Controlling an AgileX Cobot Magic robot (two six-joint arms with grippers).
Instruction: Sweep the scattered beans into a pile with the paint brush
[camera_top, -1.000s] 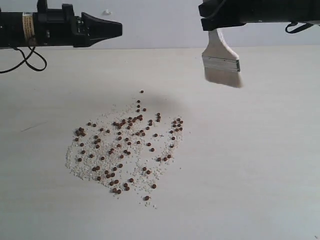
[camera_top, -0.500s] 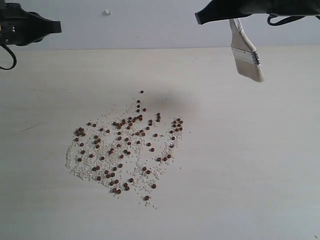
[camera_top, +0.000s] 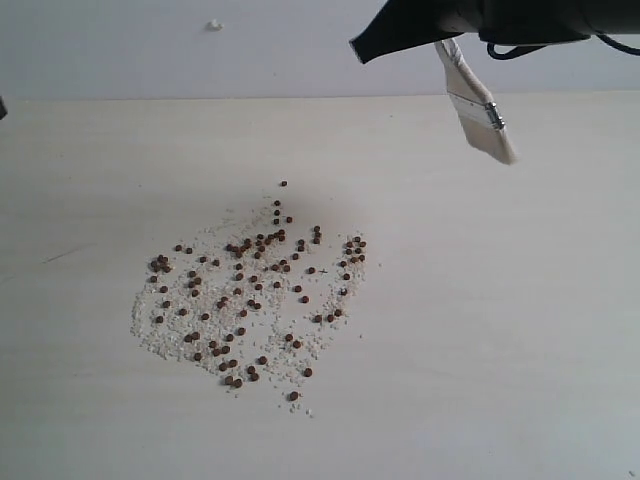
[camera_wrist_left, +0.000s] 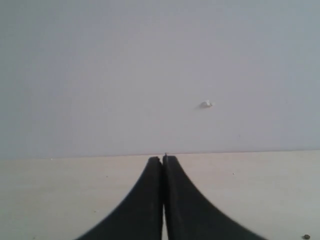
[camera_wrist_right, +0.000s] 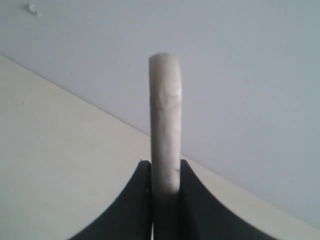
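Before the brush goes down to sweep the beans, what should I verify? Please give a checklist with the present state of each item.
1. Grip on brush: ok; the right pincer is shut on its handle.
2. Bristles point down: ok, though the brush is tilted.
3. Brush off the table: ok; it hangs in the air, beyond and to the right of the beans.
4. Beans piled: not ok; they lie scattered among white grains.
5. Left pincer out of the way: ok; shut, away at the left edge of the exterior view.
6. Bristles clean: cannot tell.
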